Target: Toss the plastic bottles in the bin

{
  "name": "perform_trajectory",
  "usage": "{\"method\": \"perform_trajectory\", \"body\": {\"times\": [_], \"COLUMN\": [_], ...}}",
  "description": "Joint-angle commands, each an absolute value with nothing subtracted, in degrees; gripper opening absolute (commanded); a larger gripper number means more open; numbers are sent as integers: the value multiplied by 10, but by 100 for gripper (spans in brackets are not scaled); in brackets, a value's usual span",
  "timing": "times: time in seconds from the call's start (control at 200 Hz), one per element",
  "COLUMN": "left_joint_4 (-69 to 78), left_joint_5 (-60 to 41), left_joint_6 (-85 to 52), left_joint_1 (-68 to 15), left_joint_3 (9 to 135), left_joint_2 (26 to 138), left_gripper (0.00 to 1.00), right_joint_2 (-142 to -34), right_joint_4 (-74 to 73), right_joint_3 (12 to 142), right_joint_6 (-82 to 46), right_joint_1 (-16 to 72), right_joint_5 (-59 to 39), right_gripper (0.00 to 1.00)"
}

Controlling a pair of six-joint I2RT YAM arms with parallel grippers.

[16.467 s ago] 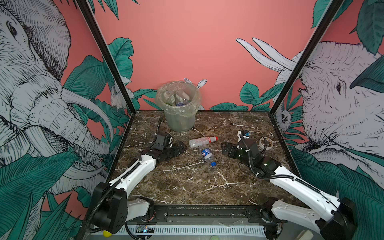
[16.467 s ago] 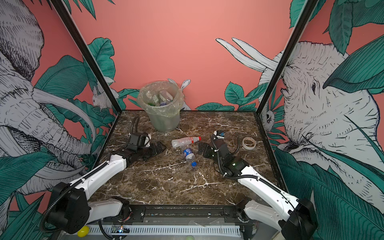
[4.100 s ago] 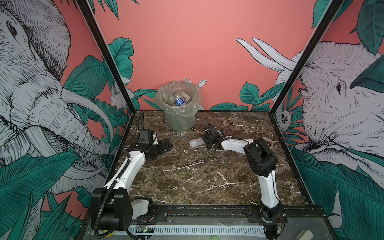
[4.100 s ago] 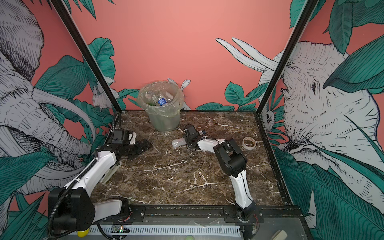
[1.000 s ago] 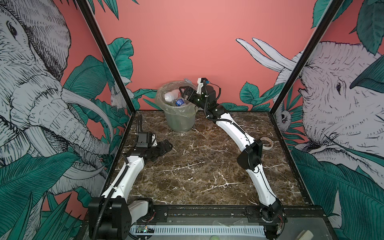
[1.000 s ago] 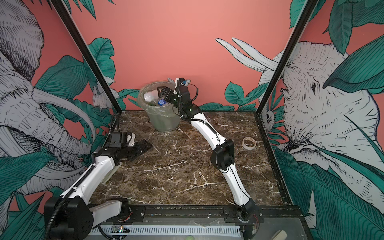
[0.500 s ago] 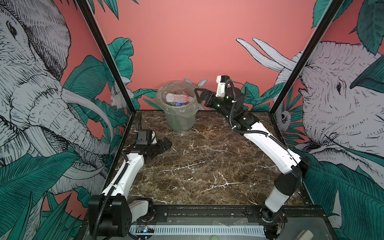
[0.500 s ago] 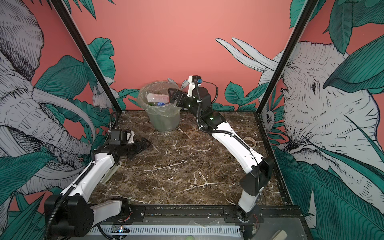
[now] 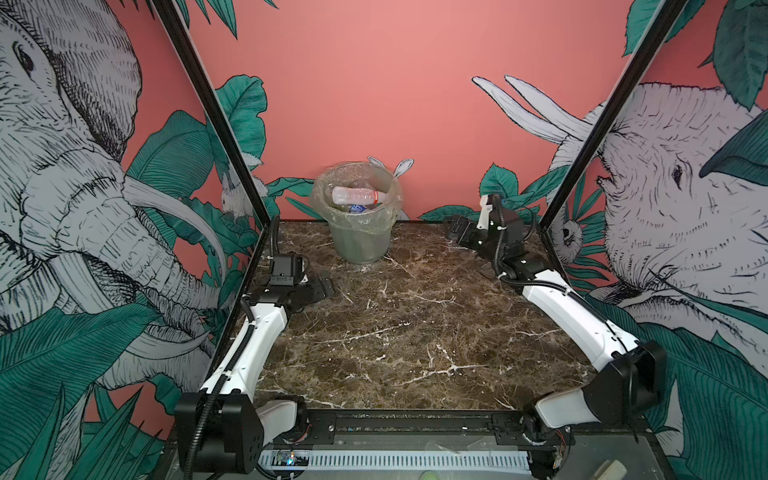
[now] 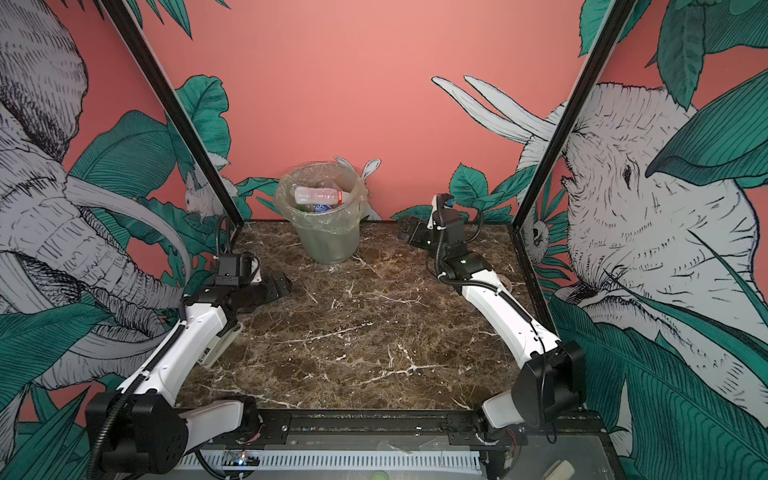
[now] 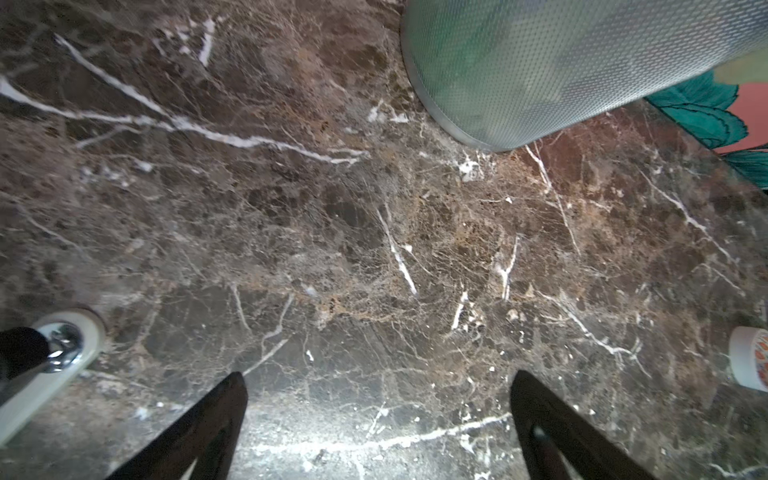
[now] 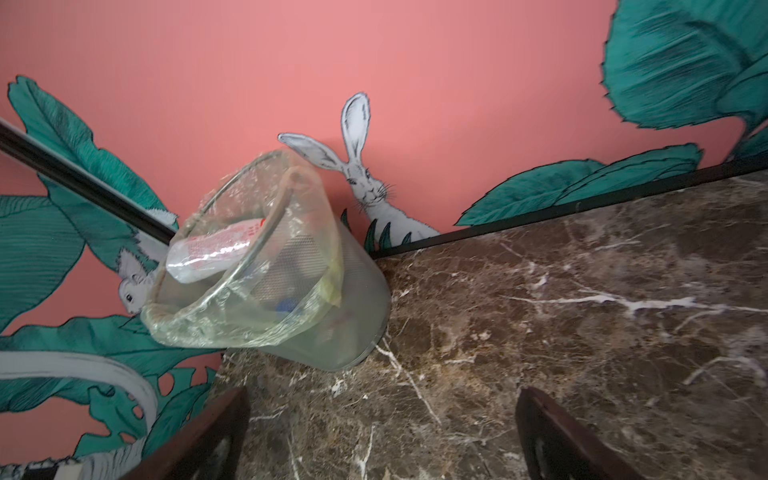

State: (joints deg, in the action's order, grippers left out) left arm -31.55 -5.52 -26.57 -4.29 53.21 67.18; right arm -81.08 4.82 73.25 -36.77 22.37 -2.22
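The bin (image 9: pixel 359 245) (image 10: pixel 330 245) stands at the back of the marble table, lined with a thin bag. Plastic bottles lie inside it. A clear bottle (image 9: pixel 357 195) (image 10: pixel 318 194) (image 12: pixel 212 249) with a red cap lies across the top, and a blue-labelled one (image 9: pixel 357 208) shows beneath. My right gripper (image 9: pixel 455 228) (image 10: pixel 409 228) (image 12: pixel 382 395) hovers open and empty to the right of the bin, pointing towards it. My left gripper (image 9: pixel 324 289) (image 10: pixel 282 284) (image 11: pixel 378 378) is open and empty low over the table, in front and to the left of the bin (image 11: pixel 582 62).
A ring of tape (image 11: pixel 750 363) (image 10: pixel 505 282) lies near the right wall, mostly hidden behind my right arm in a top view. Black frame posts and printed walls close in the table on both sides and at the back.
My right gripper has drawn back from over the bin, to the right. The red-capped bottle it carried now lies in the bin. The left arm has moved to the left and slightly up.
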Motion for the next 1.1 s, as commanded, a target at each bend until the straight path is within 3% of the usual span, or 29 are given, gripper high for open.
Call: {"method": "perform_trajectory", "body": {"times": [0.0, 0.38, 0.68, 1.095], "left_joint_4": [-294, -140, 69, 320], "left_joint_5": [7, 135, 247, 240], "left_joint_6": [-226, -154, -116, -17], "left_joint_1": [-40, -40, -39, -35], "left_joint_3": [520, 439, 343, 269], "left_joint_2": [645, 662, 702, 782], "left_gripper": [99, 99, 99, 99], "right_joint_2": [-778, -746, -681, -594], "right_joint_4": [34, 10, -69, -234], "right_joint_3": [691, 561, 432, 246], "right_joint_6": [-355, -302, -235, -132], "right_joint_1": [189, 98, 85, 84], "right_joint_5": [-44, -49, 91, 261], "right_gripper": [99, 99, 100, 100]}}
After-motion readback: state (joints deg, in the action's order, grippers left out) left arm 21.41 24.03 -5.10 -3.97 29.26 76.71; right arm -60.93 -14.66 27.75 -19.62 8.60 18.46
